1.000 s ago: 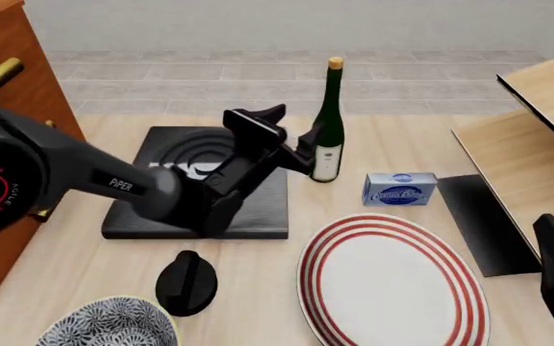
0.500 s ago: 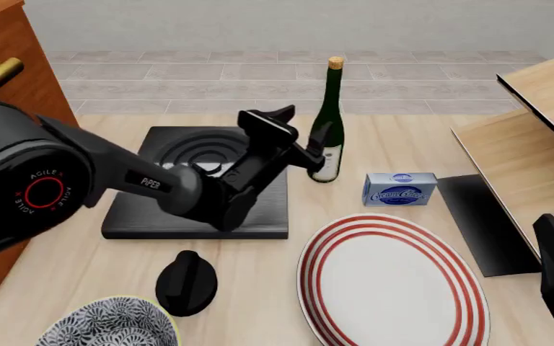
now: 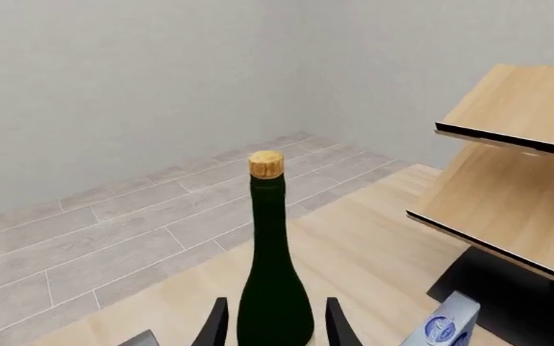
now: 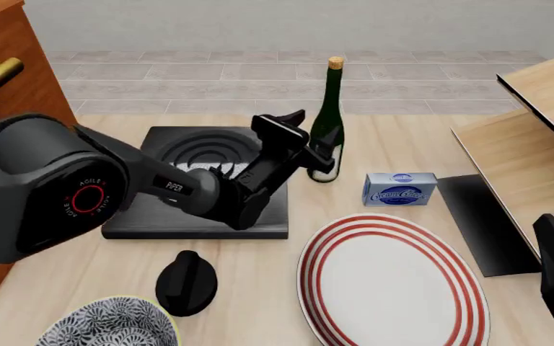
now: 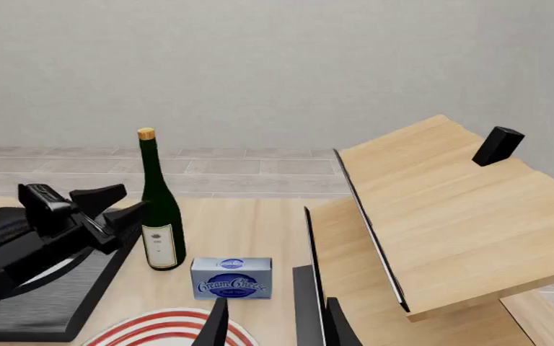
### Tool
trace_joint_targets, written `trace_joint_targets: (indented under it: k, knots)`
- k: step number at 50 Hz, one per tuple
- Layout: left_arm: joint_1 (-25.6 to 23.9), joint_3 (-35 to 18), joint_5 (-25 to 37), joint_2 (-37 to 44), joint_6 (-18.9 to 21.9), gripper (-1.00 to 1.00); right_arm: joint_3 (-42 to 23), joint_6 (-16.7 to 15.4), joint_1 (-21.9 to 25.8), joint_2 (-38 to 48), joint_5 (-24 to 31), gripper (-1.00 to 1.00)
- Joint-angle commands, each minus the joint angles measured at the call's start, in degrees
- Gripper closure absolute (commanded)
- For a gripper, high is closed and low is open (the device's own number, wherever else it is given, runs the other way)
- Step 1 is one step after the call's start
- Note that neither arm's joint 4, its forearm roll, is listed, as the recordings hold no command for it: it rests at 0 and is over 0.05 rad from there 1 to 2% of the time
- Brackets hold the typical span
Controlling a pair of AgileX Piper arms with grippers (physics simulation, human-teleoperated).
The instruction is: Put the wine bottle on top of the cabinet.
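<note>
Green bottle (image 4: 326,130) stands on the table (image 4: 392,137), between the open left gripper's (image 3: 272,324) fingers; only its wrist view shows that. Blue box (image 4: 399,189) sits beside the bottle. Right gripper (image 5: 270,324) is open.

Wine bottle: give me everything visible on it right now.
The wine bottle is tall, slim, dark green glass with a long neck, a tan cork top and a white label low on its body. It stands upright on the light wooden table, just right of the black stovetop slab and behind-left of the blue cream cheese box. The left gripper has a finger on each side of its body; actual contact can't be confirmed.
</note>
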Motion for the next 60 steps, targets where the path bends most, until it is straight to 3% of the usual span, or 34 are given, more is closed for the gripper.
trace_joint_targets:
  k: [1, 43, 60]
  knots:
    - [0.1, -3.1, 0.6, 2.6, -0.4, -1.0, 0.0, 0.0, 0.0, 0.0, 0.0, -1.0]
    - [0.2, -15.9, 5.0, 11.5, -0.5, -1.0, 0.0, 0.0, 0.0, 0.0, 0.0, -1.0]
    - [1.2, -24.4, 9.6, 16.5, 0.4, -1.0, 0.0, 0.0, 0.0, 0.0, 0.0, -1.0]
